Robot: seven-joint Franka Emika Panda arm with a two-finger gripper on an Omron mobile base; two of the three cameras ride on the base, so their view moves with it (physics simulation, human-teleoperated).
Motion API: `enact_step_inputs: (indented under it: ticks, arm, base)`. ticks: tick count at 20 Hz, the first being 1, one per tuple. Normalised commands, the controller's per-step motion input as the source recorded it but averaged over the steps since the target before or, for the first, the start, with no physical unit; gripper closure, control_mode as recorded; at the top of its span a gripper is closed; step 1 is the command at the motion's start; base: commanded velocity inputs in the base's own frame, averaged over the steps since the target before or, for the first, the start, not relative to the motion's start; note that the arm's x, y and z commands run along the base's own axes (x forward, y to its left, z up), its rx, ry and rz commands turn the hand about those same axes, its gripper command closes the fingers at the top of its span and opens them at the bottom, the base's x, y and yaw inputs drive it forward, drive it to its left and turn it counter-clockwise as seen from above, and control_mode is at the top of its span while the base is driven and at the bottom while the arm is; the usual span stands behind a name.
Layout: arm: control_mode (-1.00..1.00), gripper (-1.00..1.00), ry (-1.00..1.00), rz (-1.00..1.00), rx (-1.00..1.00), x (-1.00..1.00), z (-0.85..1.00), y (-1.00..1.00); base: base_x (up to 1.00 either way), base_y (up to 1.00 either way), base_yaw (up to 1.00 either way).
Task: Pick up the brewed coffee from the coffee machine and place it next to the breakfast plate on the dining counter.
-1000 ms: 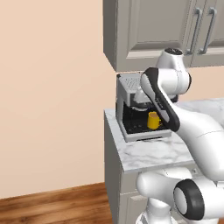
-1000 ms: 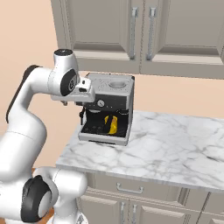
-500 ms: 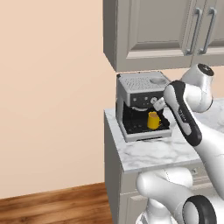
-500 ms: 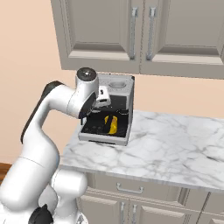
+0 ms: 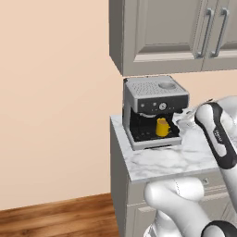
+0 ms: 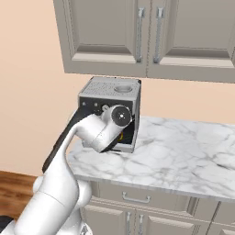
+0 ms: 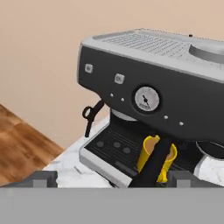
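The small yellow mug [image 5: 162,127] with brown coffee stands in the black front recess of the silver-grey coffee machine [image 5: 155,95]. In the hand view the mug [image 7: 148,155] sits just ahead and low, below the round dial, with a black handle [image 7: 153,168] crossing in front of it. My gripper [image 7: 113,179] is open, its tips far apart and short of the mug, holding nothing. In the left base view the gripper [image 5: 182,121] hovers just right of the machine's front. In the right base view my arm covers the recess of the machine [image 6: 110,92]. The breakfast plate and dining counter are out of view.
The machine stands at the left end of a narrow marble top [image 5: 157,159] over grey cabinets, close to its edge. Upper cabinets [image 5: 162,32] hang just above it. Bare marble [image 6: 183,151] stretches to the machine's right. A black steam wand [image 7: 89,116] juts out at the machine's left.
My arm has folded lower in front of the machine, bringing the hand down level with the recess. The mug has stayed in place.
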Motion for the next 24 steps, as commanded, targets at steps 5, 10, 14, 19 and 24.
enact_step_inputs:
  ticks: [5, 10, 14, 19, 24]
  arm:
    - [-1.00, -1.00, -0.18, 0.02, 0.22, 0.00, -0.21, -0.56]
    - [-1.00, -1.00, -0.18, 0.18, 0.16, 0.06, -0.27, -0.42]
    - [-1.00, -1.00, -0.14, 0.18, 0.12, 0.23, -0.23, -0.41]
    - [-1.00, -1.00, -0.11, 0.09, 0.04, 0.17, -0.38, -0.36]
    - [-1.00, -1.00, -0.09, 0.08, 0.00, 0.20, -0.53, -0.10]
  base:
    - [0.00, 0.00, 0.00]
    - [0.00, 0.00, 0.00]
    - [0.00, 0.00, 0.00]
    - [0.00, 0.00, 0.00]
    - [0.00, 0.00, 0.00]
